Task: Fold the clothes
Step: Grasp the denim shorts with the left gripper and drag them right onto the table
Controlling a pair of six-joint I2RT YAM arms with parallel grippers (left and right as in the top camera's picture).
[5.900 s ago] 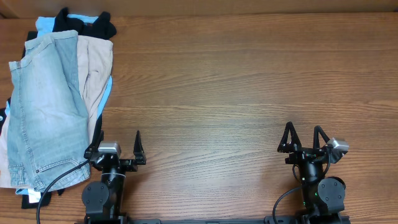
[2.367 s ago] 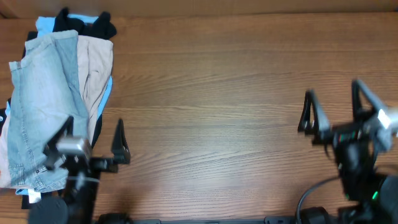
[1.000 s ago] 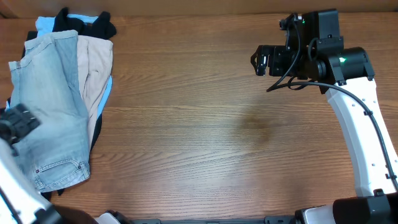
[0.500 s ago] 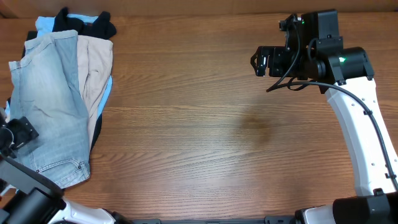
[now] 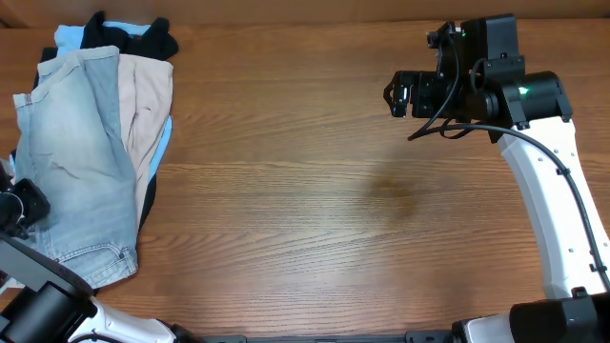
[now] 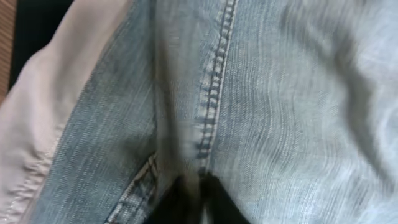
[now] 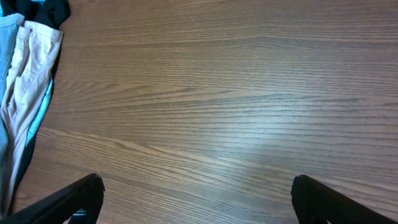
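Two arms out. Denim shorts (image 5: 76,152) top the clothes pile (image 5: 143,105) at 10 o'clock. Left gripper (image 5: 21,205) down on the denim, finger spacing unclear. Right gripper (image 7: 196,186) spread wide over bare table (image 5: 315,191), 2 o'clock.

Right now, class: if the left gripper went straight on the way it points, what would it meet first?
The faded light-blue denim shorts: their stitched seam lies just ahead of the left gripper. Depth is unclear; it may already touch them.
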